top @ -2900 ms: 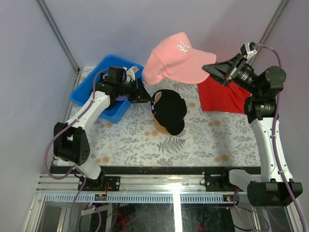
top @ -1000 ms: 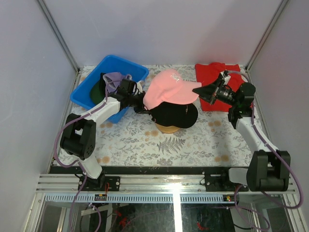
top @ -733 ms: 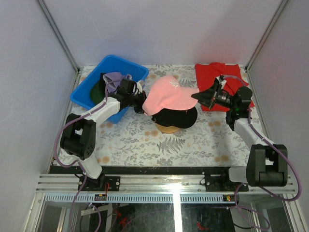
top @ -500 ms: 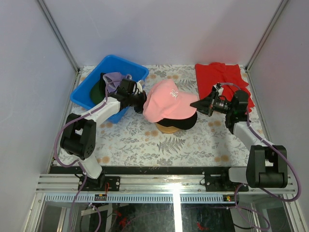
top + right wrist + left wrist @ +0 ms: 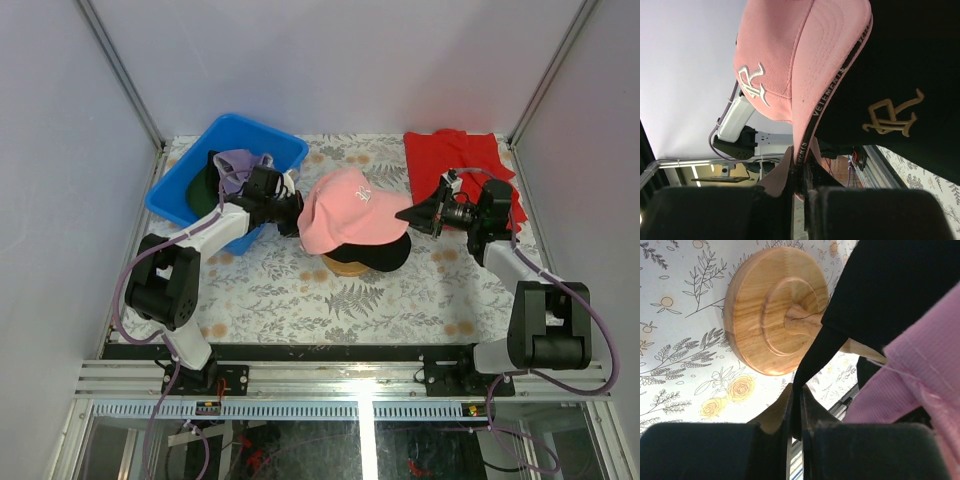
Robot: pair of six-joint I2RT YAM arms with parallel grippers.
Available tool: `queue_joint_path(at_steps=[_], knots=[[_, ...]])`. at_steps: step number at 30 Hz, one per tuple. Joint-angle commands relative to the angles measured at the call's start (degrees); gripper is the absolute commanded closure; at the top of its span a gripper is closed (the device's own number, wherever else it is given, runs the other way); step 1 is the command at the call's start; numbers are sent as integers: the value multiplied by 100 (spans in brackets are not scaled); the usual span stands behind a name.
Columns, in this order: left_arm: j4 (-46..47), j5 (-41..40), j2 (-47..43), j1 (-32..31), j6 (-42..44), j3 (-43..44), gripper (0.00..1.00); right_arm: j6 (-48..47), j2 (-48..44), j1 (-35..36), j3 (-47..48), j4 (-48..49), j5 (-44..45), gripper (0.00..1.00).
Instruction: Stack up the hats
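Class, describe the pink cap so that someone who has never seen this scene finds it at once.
On the flowered table, find the wooden stand near the middle. A black cap sits on it, and the pink cap lies over that: the only pink one, with a white emblem.

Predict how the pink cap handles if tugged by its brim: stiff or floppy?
Brim of the pink cap is likely stiff: it holds its curve while pinched in the right gripper. Crown probably soft: it sags over the black cap. Likely light, so it may slide off.
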Motion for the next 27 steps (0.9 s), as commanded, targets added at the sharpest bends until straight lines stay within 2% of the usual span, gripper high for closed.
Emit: queue_joint_path(at_steps=[1, 5, 8, 10, 13, 15, 21, 27], knots=[[99, -112, -9, 73, 247, -291, 100, -114, 208, -169, 231, -480, -416, 100], [177, -96, -22, 164, 264, -505, 100, -142, 277, -284, 264, -498, -476, 100], [226, -86, 34, 177, 252, -551, 100, -530, 300, -285, 251, -989, -507, 100], [280, -58, 87, 180, 218, -573, 100, -1227, 254, -294, 289, -1818, -456, 100], [329, -45, 126, 179, 203, -609, 100, -2794, 228, -292, 504, -3670, -235, 100], [343, -38, 166, 179, 210, -617, 100, -3269, 234, -292, 496, -4164, -112, 100], [351, -6, 244, 170, 235, -605, 100, -3439, 349, -355, 87, -4111, 146, 100], [452, 18, 253, 177, 234, -823, 100, -3740, 609, -356, 241, -4419, 427, 100]])
